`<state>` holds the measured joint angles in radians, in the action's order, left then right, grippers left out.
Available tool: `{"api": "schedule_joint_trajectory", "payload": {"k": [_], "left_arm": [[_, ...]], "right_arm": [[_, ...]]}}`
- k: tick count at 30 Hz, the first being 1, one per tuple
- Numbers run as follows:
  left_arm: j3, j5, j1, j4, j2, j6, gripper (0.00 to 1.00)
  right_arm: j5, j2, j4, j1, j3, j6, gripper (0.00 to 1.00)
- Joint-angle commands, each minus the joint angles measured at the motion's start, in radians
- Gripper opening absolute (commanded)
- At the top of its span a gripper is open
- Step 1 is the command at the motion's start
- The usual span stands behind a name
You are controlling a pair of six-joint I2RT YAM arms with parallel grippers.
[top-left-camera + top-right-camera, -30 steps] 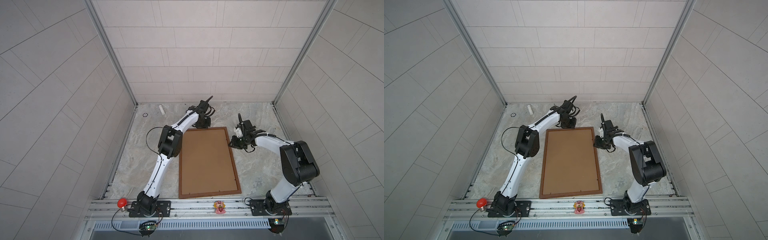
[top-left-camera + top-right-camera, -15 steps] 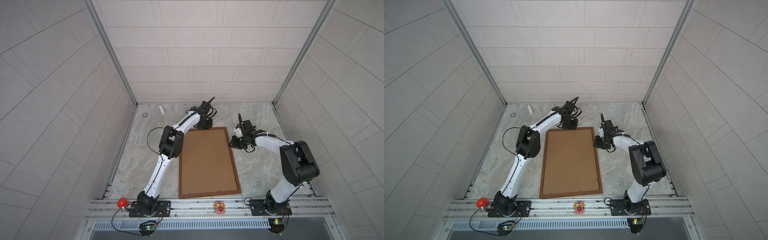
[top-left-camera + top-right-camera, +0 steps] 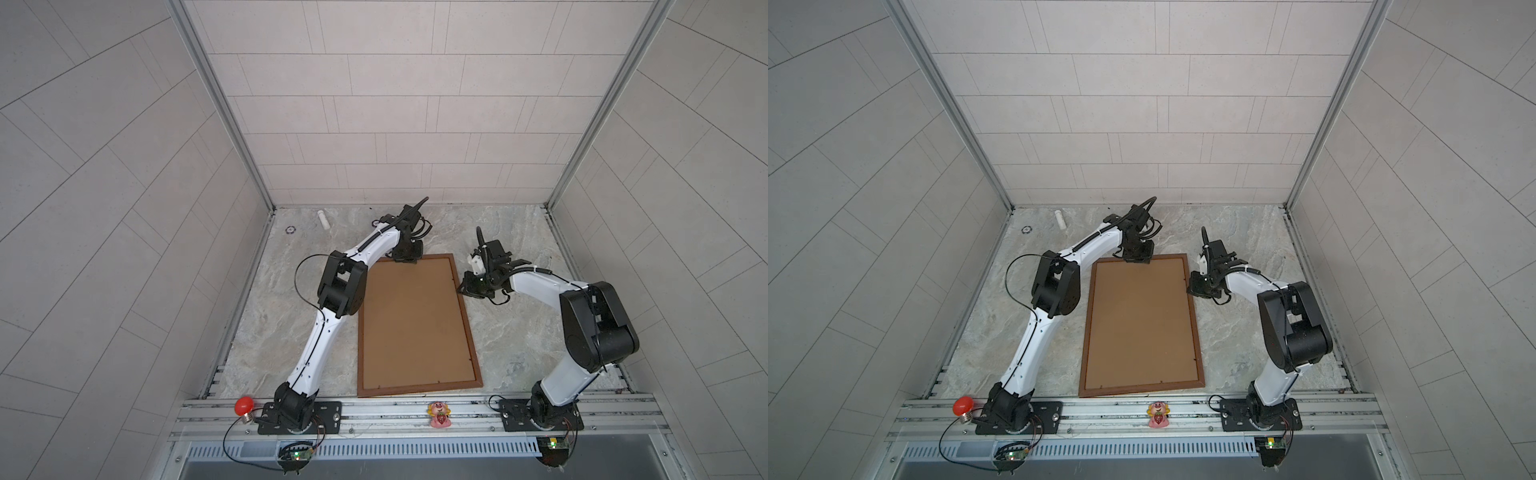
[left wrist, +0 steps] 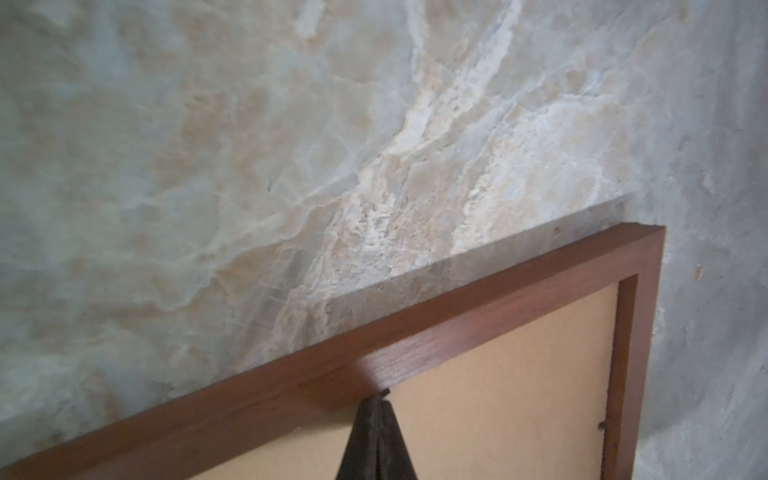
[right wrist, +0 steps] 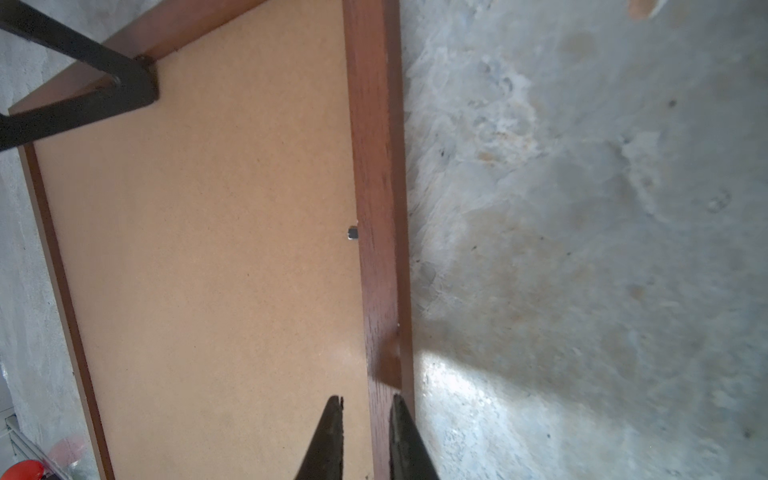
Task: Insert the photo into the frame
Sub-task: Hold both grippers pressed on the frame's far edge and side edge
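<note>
The frame (image 3: pixel 466 316) (image 3: pixel 1087 332) lies face down on the marble table, its brown backing board (image 3: pixel 415 320) filling it. The photo is hidden. My left gripper (image 3: pixel 405 259) (image 3: pixel 1136 259) is shut, its tips (image 4: pixel 378 401) touching a small metal tab at the inner edge of the frame's far rail (image 4: pixel 415 349). My right gripper (image 3: pixel 461 289) (image 3: pixel 1190 286) hovers at the right rail (image 5: pixel 378 208). Its jaws (image 5: pixel 368 401) are narrowly apart, one finger over the board, one over the rail. Another tab (image 5: pixel 353 233) shows further along.
A white cylinder (image 3: pixel 324 219) and a small ring (image 3: pixel 290 229) lie at the far left of the table. A red bulb (image 3: pixel 244 405) and a pink figurine (image 3: pixel 439 413) sit on the front metal rail. Tiled walls close in three sides.
The left arm has shifted very slightly at the far rail. The right arm has stayed put at the right rail.
</note>
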<state>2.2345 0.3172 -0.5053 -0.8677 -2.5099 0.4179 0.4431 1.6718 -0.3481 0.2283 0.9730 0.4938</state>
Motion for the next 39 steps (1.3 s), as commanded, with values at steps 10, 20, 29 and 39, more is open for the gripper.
{"api": "schedule_joint_trajectory", "payload": {"k": [10,20,29,39], "left_arm": [[0.062,0.010,0.006,0.010,0.005,0.002,0.00],[0.093,-0.009,0.008,0.009,-0.022,-0.005,0.00],[0.036,0.003,0.008,0.018,-0.021,0.001,0.00],[0.019,0.012,0.007,0.013,-0.028,0.003,0.00]], "right_arm": [[-0.002,-0.019,-0.014,0.003,0.010,-0.011,0.17],[-0.006,-0.006,-0.022,0.003,0.018,-0.017,0.18],[-0.001,-0.003,-0.022,0.003,0.015,-0.017,0.17],[-0.001,-0.003,-0.022,0.003,0.015,-0.017,0.17]]}}
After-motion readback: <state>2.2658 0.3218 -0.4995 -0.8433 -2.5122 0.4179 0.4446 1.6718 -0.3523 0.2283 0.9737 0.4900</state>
